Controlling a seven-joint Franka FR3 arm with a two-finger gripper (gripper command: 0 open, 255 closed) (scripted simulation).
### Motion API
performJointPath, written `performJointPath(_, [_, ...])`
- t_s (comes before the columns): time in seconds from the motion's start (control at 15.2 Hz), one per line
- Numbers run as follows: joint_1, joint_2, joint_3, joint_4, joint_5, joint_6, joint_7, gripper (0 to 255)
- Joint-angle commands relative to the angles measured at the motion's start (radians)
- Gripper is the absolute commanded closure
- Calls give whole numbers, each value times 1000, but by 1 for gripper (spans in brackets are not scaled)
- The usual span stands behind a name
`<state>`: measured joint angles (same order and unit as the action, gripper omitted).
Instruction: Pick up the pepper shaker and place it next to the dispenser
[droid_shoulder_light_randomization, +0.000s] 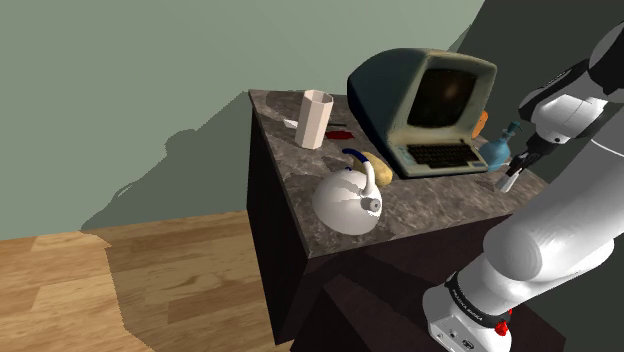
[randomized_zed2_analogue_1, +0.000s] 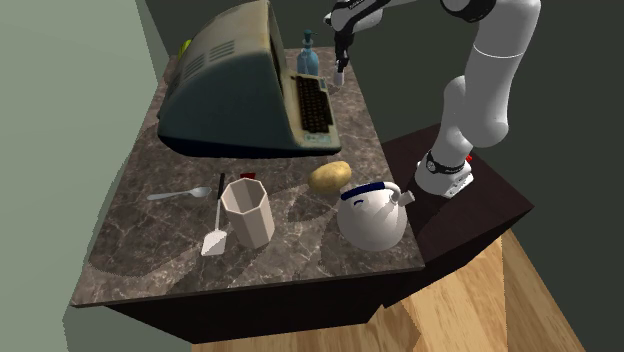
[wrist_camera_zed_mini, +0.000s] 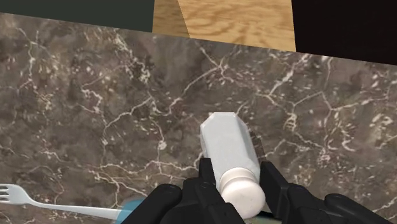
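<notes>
My black gripper (wrist_camera_zed_mini: 238, 183) is shut on a white faceted pepper shaker (wrist_camera_zed_mini: 229, 149), its round cap sitting between the fingers. In the shoulder view the gripper (droid_shoulder_light_randomization: 513, 172) holds the shaker (droid_shoulder_light_randomization: 510, 183) a little above the marble counter (droid_shoulder_light_randomization: 420, 205), just right of the blue dispenser (droid_shoulder_light_randomization: 497, 149). From the second exterior view, the shaker (randomized_zed2_analogue_1: 340, 78) hangs under the gripper (randomized_zed2_analogue_1: 342, 66), close to the dispenser (randomized_zed2_analogue_1: 308, 55) at the counter's far end. A bit of blue, the dispenser (wrist_camera_zed_mini: 130, 207), shows beside the fingers.
An old computer terminal (droid_shoulder_light_randomization: 425, 105) with keyboard takes up the counter's back. A white kettle (droid_shoulder_light_randomization: 348, 197), a potato (droid_shoulder_light_randomization: 377, 167), a faceted cup (droid_shoulder_light_randomization: 314, 118), a spatula (randomized_zed2_analogue_1: 215, 235) and a spoon (randomized_zed2_analogue_1: 180, 193) lie near the front. A white fork (wrist_camera_zed_mini: 38, 200) lies near the dispenser.
</notes>
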<state>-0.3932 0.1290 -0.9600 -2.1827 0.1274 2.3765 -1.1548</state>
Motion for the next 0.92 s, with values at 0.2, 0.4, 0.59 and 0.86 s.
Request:
performJointPath(0.2, [0, 0, 0, 0, 0, 0, 0, 0])
performJointPath(0.4, [0, 0, 0, 0, 0, 0, 0, 0])
performJointPath(0.59, [39, -110, -27, 27, -130, -87, 91, 0])
performJointPath(0.86, [39, -138, -22, 37, -161, -113, 112, 0])
